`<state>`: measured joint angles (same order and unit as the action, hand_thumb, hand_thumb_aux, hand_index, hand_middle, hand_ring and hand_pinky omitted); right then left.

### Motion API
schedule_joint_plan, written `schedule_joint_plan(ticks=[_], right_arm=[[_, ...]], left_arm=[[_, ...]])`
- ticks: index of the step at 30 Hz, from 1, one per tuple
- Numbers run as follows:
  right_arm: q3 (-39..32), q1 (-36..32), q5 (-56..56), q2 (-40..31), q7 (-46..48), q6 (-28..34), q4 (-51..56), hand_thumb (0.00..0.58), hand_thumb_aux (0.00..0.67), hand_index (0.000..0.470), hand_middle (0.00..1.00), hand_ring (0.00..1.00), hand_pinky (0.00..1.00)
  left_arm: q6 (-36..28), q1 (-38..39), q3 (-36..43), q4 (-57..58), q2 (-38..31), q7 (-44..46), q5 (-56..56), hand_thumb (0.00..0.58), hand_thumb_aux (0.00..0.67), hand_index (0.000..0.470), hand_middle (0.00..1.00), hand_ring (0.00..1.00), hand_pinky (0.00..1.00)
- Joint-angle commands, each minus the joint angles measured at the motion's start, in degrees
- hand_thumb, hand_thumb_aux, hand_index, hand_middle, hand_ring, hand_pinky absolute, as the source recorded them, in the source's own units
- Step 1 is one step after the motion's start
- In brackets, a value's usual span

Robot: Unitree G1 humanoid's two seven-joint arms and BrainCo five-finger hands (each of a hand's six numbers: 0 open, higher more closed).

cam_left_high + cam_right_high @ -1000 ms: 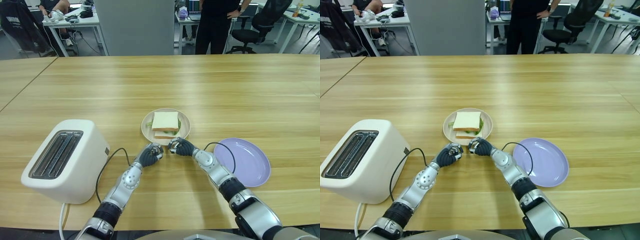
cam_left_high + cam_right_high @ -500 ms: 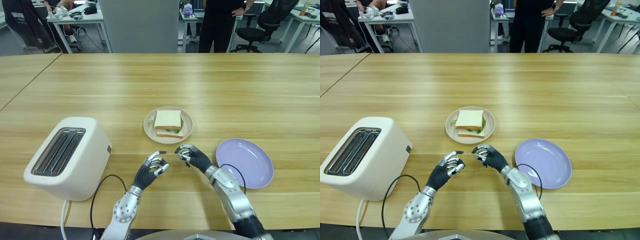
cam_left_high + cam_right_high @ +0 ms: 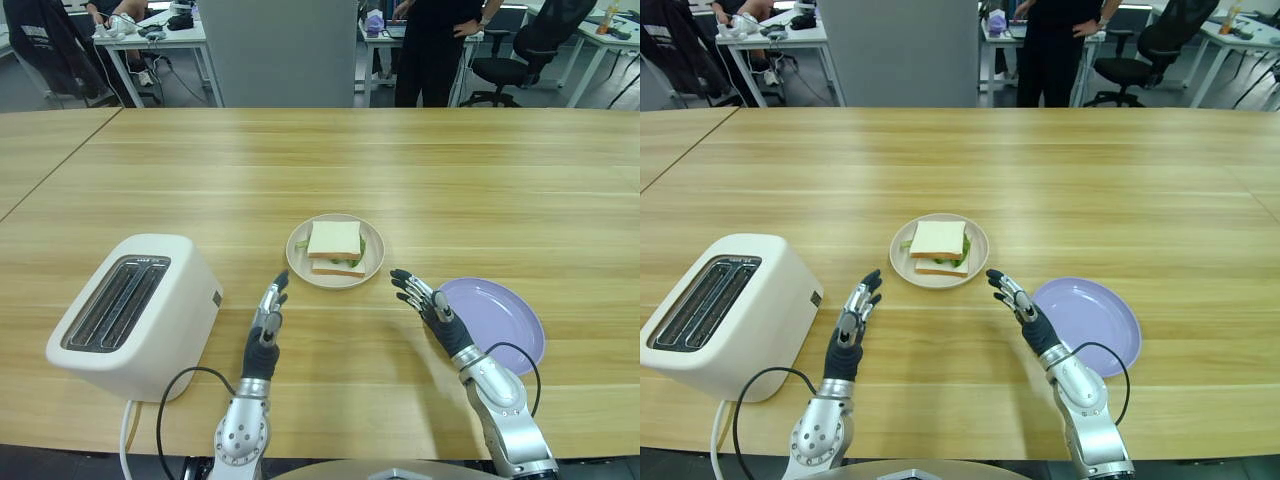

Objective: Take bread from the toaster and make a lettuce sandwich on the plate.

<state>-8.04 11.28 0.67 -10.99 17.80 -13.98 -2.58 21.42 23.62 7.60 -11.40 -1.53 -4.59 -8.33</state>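
On the table (image 3: 480,170), the toaster (image 3: 135,310), no bread showing in its slots, stands at 9 o'clock from the left hand (image 3: 265,325); the cream plate (image 3: 375,255) lies at 1 o'clock from that hand and 11 o'clock from the right hand (image 3: 435,310), about equally near both. On it the sandwich (image 3: 335,240) looks complete: two pale square slices stacked flat, lettuce (image 3: 352,262) peeking between. Both hands are empty, fingers stretched straight and slightly spread.

A purple plate (image 3: 508,318) lay on the right side of the light wooden surface (image 3: 450,170), near its front edge. Beyond the far edge stood a broad grey partition (image 3: 285,50), with a white desk (image 3: 150,36) to its left and a black office chair (image 3: 522,40) to its right.
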Motion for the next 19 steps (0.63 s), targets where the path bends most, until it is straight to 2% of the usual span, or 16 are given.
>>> schedule_joint_plan(ticks=[1,11,19], right_arm=[[0.4,-0.7,-2.2,0.5,-2.3,-3.4,3.6,0.0,0.0,0.0,0.0,0.0,0.0],[1.3,-1.9,-3.1,-0.1,-3.8,-5.5,6.8,0.0,0.0,0.0,0.0,0.0,0.0],[1.3,-3.2,-4.4,0.9,-5.8,-5.3,7.7,0.0,0.0,0.0,0.0,0.0,0.0]], left_arm=[[-0.5,-0.8,-0.2,2.0,0.5,-1.4,-2.2,0.0,0.0,0.0,0.0,0.0,0.0],[-1.8,-4.5,-0.4,6.9,1.2,-0.9,-2.0,0.0,0.0,0.0,0.0,0.0,0.0],[-2.4,-7.7,-1.7,8.8,-2.0,0.1,-3.6,0.0,0.0,0.0,0.0,0.0,0.0]])
